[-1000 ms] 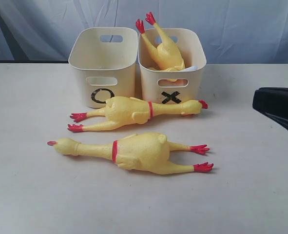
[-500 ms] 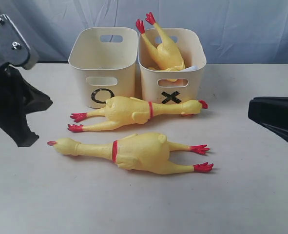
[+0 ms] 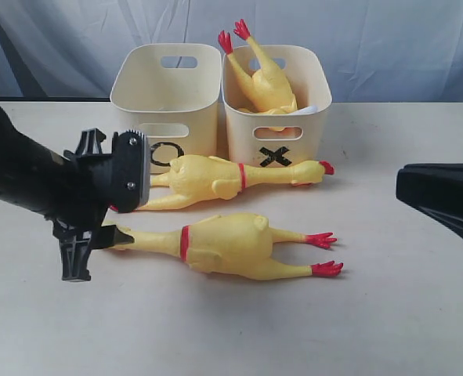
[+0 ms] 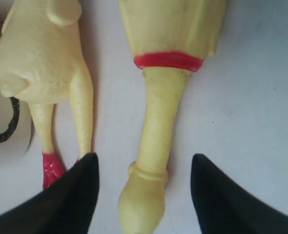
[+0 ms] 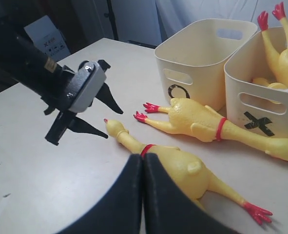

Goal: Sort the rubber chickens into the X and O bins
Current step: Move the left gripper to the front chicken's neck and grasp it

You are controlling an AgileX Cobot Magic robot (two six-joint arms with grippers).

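- The left gripper (image 4: pixel 143 163) has its jaws wide apart, low over the table (image 3: pixel 372 313).
- Its two black fingers (image 4: pixel 75 195) sit on either side of the head and neck of the big chicken (image 3: pixel 223 243), with a gap on each side; nothing is clamped.
- The big chicken lies flat at the front, its head toward the left gripper and its red feet toward the right.
- A second chicken (image 3: pixel 215 176) lies just in front of both bins, its head before the X bin (image 3: pixel 309 125) and its feet before the O bin (image 3: pixel 192 117).
- A third chicken (image 3: pixel 266 82) is inside the X bin, its red feet sticking up above the rim.
- The two bins stand side by side, touching, with the O bin on the left.
- The right gripper (image 5: pixel 143 161) has its fingers pressed together and holds nothing, off to the right, well apart from the chickens.
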